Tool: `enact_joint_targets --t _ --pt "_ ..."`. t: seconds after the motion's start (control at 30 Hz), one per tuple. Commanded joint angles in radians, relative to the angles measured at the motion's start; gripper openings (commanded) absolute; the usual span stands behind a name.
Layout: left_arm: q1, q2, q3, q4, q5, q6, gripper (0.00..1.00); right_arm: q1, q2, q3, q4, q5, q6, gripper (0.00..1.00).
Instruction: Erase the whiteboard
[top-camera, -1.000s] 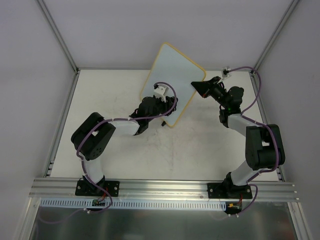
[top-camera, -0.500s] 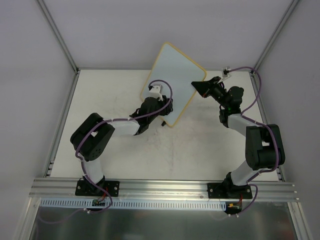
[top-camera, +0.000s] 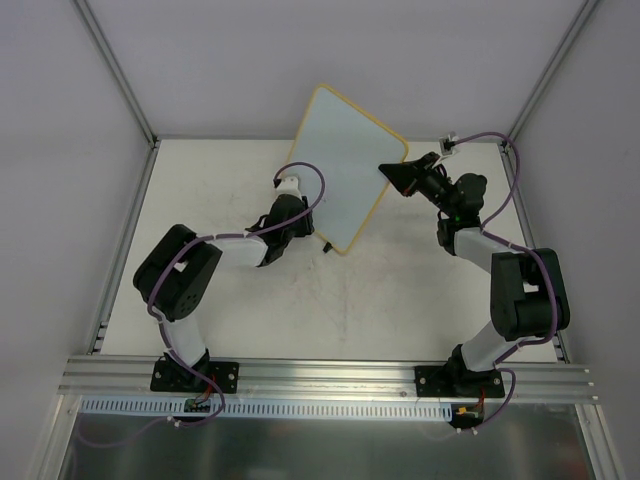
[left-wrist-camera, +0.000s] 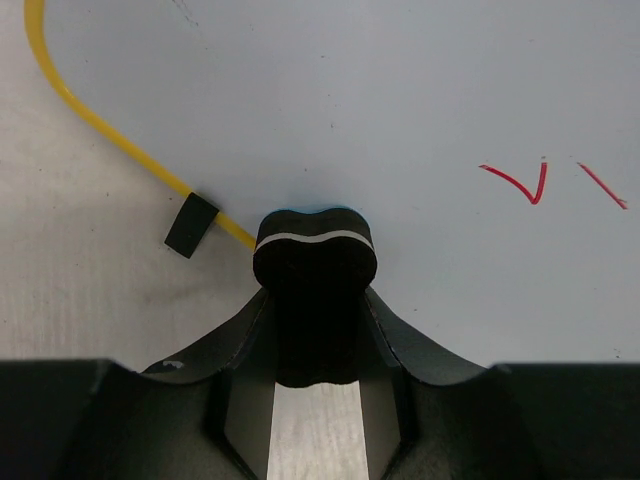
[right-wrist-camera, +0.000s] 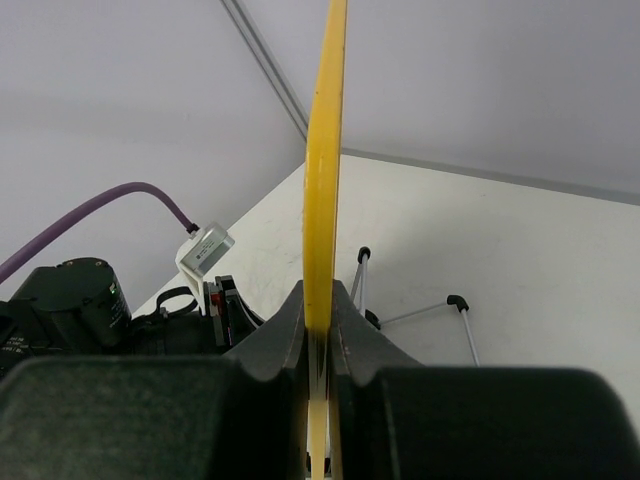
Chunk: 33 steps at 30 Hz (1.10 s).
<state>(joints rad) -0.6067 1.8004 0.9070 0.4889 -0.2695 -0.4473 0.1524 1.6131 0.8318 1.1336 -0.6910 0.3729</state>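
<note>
Whiteboard (top-camera: 340, 165): tilted upright on table (top-camera: 400, 300), steadied for wiping. Right gripper (right-wrist-camera: 320, 325): pinching its yellow right edge. Left gripper (left-wrist-camera: 316, 330): clamped on black eraser (left-wrist-camera: 314, 262), pressed at its lower edge; red marks (left-wrist-camera: 520, 183) unerased.

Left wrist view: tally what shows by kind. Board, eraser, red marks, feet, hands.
whiteboard: 1
eraser, black, pinched in the hand: 1
red marks on the board: 2
black foot on the yellow frame: 1
left hand: 1
Total: 6
</note>
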Motion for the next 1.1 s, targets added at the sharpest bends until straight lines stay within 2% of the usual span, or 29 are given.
enact_joint_targets --t 0.0,0.13,0.2,0.27,0.47,0.63,0.83,1.07 --pt "0.002 -0.049 0.009 -0.019 0.023 0.004 0.0 0.055 -0.012 0.0 -0.009 -0.214 0.011 0.0" --pt "0.051 -0.039 0.056 -0.01 0.14 -0.014 0.0 0.055 -0.016 -0.002 -0.009 -0.217 0.011 0.0" --pt "0.106 -0.041 0.044 0.039 0.264 -0.065 0.0 0.055 -0.018 0.0 -0.009 -0.217 0.012 0.0" --pt "0.142 -0.05 0.024 0.1 0.325 -0.091 0.0 0.055 -0.018 -0.002 -0.009 -0.216 0.011 0.0" --pt "0.145 -0.056 0.032 0.164 0.346 -0.064 0.0 0.053 -0.012 0.003 -0.008 -0.219 0.015 0.0" --pt "0.143 0.025 0.145 0.162 0.417 -0.08 0.0 0.055 -0.015 0.001 -0.008 -0.217 0.015 0.0" --pt "0.137 0.091 0.204 0.212 0.506 -0.108 0.0 0.053 -0.01 0.003 -0.009 -0.217 0.014 0.0" --pt "0.061 0.1 0.219 0.197 0.498 -0.076 0.0 0.055 -0.005 0.006 -0.008 -0.219 0.017 0.0"
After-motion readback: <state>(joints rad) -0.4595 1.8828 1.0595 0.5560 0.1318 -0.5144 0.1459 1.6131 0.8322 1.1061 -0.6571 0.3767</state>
